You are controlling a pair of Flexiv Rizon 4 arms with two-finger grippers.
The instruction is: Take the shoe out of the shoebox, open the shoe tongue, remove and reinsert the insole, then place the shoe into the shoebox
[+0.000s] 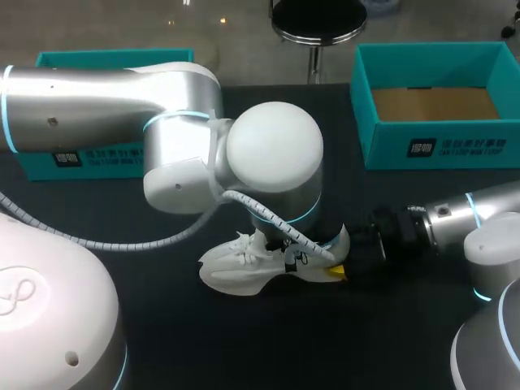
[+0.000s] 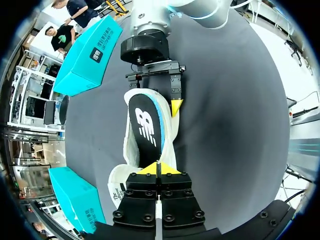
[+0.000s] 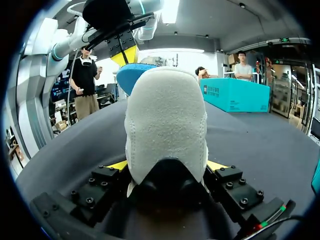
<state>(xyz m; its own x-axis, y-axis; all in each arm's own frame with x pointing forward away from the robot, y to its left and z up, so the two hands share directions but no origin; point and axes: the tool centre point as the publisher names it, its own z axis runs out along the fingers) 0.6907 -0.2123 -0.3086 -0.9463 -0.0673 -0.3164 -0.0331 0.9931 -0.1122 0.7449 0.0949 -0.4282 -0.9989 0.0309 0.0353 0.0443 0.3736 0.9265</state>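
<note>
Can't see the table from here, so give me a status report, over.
Left pincer shut on insole. Right pincer shut on shoe heel. Shoe on table, outside open shoebox. Nothing in the way.

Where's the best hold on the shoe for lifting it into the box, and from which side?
I'd grip the shoe by its heel, level from behind, as the right tool does. It stands sole-down, heel toward the right arm; the heel cup is narrow and upright, so the tool spans it. The shoebox sits on that side.
</note>
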